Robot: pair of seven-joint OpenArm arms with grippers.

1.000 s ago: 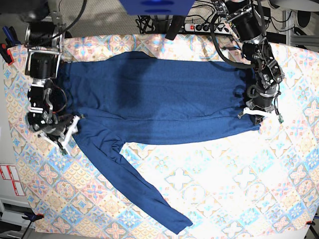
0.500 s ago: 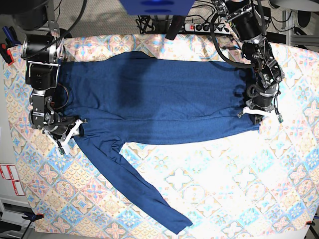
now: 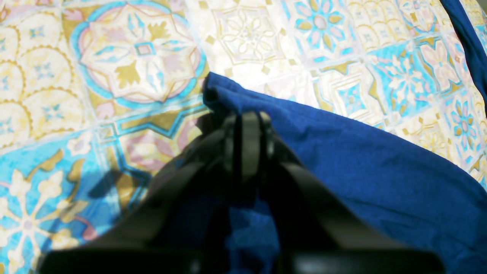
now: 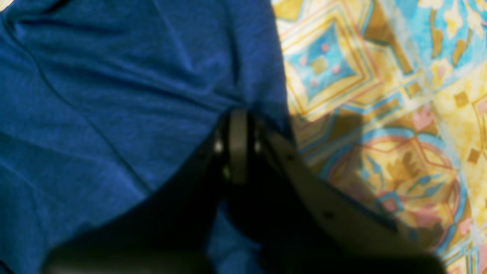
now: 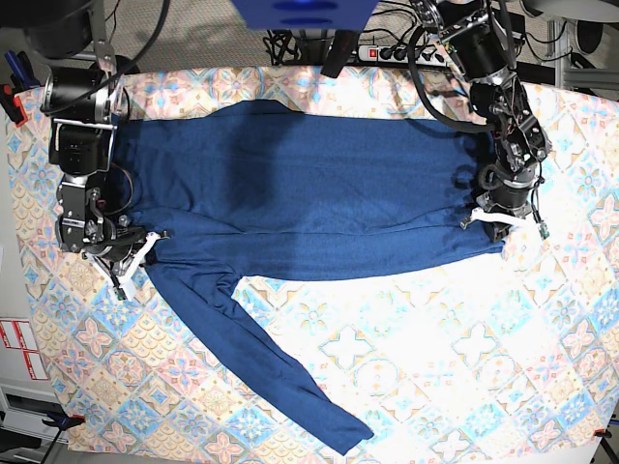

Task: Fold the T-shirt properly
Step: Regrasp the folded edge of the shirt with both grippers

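Note:
The dark blue T-shirt (image 5: 309,193) lies spread flat across the patterned cloth, with one long sleeve (image 5: 276,372) running down toward the front edge. On the right of the base view my left gripper (image 5: 501,222) is shut on the shirt's lower right corner. The left wrist view shows this gripper (image 3: 247,118) with its jaws together on that bunched corner of the shirt (image 3: 380,171). At the left, my right gripper (image 5: 135,255) sits at the shirt's edge above the sleeve. In the right wrist view its jaws (image 4: 237,114) are closed on puckered fabric (image 4: 114,95) at that edge.
A tile-patterned tablecloth (image 5: 464,367) covers the whole table. A power strip (image 5: 397,53) and cables lie behind the back edge, beside a blue box (image 5: 305,12). Red-marked labels (image 5: 19,348) sit off the table's left side.
My right gripper has lowered onto the shirt's left edge and its jaws have closed on the fabric. The left arm and the shirt have not moved.

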